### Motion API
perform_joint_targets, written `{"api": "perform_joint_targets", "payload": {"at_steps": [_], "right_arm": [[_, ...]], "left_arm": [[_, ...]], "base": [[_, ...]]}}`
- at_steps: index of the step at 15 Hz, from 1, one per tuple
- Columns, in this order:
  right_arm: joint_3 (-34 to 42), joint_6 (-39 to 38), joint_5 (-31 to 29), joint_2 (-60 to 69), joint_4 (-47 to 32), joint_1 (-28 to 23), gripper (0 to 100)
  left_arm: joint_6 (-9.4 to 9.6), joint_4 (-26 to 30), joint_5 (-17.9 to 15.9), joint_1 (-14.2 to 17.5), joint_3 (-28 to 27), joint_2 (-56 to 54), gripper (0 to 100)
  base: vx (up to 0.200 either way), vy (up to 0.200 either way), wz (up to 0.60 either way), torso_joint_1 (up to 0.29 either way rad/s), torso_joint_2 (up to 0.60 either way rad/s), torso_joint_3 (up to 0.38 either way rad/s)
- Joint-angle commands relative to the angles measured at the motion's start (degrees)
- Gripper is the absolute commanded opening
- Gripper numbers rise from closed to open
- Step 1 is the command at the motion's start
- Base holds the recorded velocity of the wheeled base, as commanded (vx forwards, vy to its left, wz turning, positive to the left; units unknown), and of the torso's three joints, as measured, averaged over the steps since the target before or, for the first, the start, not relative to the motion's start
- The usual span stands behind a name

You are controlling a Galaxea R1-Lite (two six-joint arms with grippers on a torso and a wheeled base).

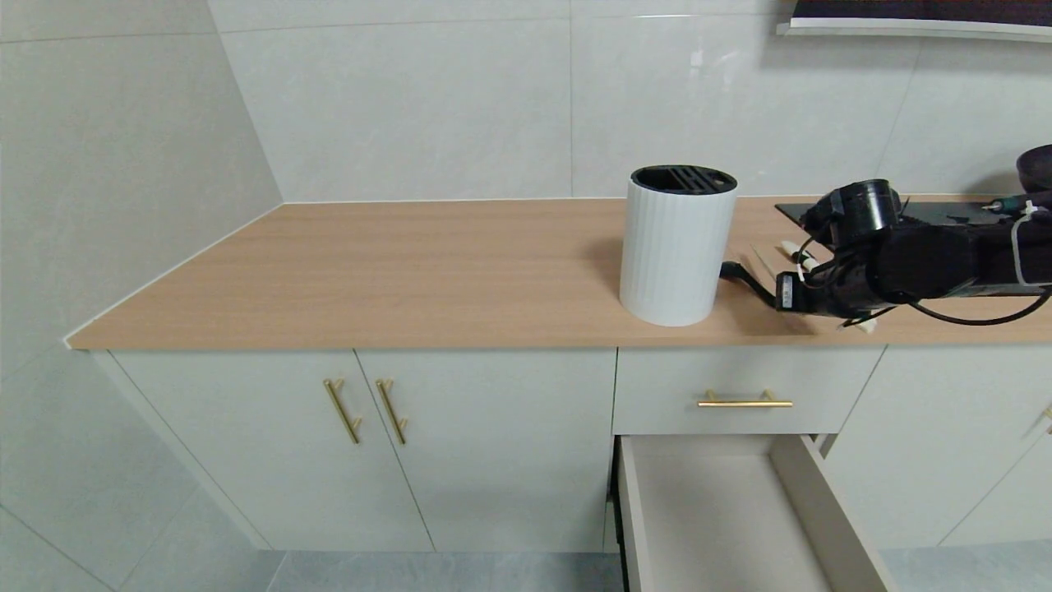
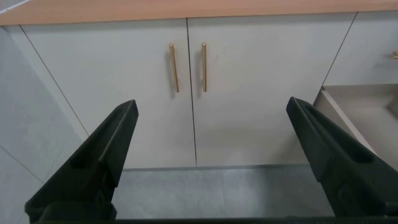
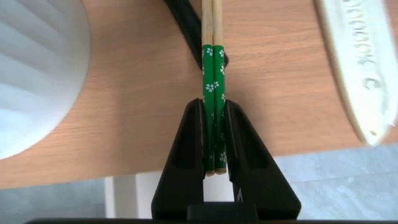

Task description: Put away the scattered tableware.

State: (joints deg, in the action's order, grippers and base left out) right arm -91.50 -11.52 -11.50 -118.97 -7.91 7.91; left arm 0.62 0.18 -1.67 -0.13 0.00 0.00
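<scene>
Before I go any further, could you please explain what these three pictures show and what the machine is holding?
This is a two-armed robot on wheels. One picture looks down from its head at a wooden counter with a white slotted holder and an open drawer below. The other two come from wrist cameras. The left gripper is open, facing the cabinet doors. The right gripper is shut on a pair of green-ended chopsticks at the counter's edge, beside a white utensil.

My right arm (image 1: 945, 263) lies stretched out level, its gripper (image 3: 214, 112) pinched tight on a pair of chopsticks (image 3: 212, 62); my left gripper (image 2: 211, 106) hangs low, jaws spread wide
</scene>
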Motion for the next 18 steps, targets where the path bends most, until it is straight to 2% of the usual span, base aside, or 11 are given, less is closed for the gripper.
{"api": "perform_joint_targets", "payload": {"at_steps": [1, 6, 7, 9, 11, 13, 18], "right_arm": [[2.7, -1.5, 0.1, 6.1, -2.0, 0.2, 0], [19.3, -3.9, 0.9, 25.5, -3.4, 0.4, 0], [21.9, -3.9, 1.9, 29.4, -6.2, 0.4, 0], [23.4, -3.9, 4.6, 34.8, -13.1, 0.5, 0], [24.1, -3.9, 10.4, 39.3, -18.8, 0.5, 0], [26.7, -3.3, 14.0, 42.8, -21.2, 0.5, 0], [30.3, 0.1, 14.1, 42.3, -20.7, 2.7, 0]], "left_arm": [[-0.01, 0.0, 0.0, 0.0, 0.0, 0.0, 100], [-0.01, 0.0, 0.0, 0.0, 0.0, 0.0, 100], [-0.01, 0.0, 0.0, 0.0, 0.0, 0.0, 100], [-0.01, 0.0, 0.0, 0.0, 0.0, 0.0, 100], [-0.01, 0.0, 0.0, 0.0, 0.0, 0.0, 100], [-0.01, 0.0, 0.0, 0.0, 0.0, 0.0, 100], [-0.01, 0.0, 0.0, 0.0, 0.0, 0.0, 100]], "base": [[0.000, 0.000, 0.00, 0.000, 0.00, 0.000], [0.000, 0.000, 0.00, 0.000, 0.00, 0.000], [0.000, 0.000, 0.00, 0.000, 0.00, 0.000], [0.000, 0.000, 0.00, 0.000, 0.00, 0.000], [0.000, 0.000, 0.00, 0.000, 0.00, 0.000], [0.000, 0.000, 0.00, 0.000, 0.00, 0.000], [0.000, 0.000, 0.00, 0.000, 0.00, 0.000]]}}
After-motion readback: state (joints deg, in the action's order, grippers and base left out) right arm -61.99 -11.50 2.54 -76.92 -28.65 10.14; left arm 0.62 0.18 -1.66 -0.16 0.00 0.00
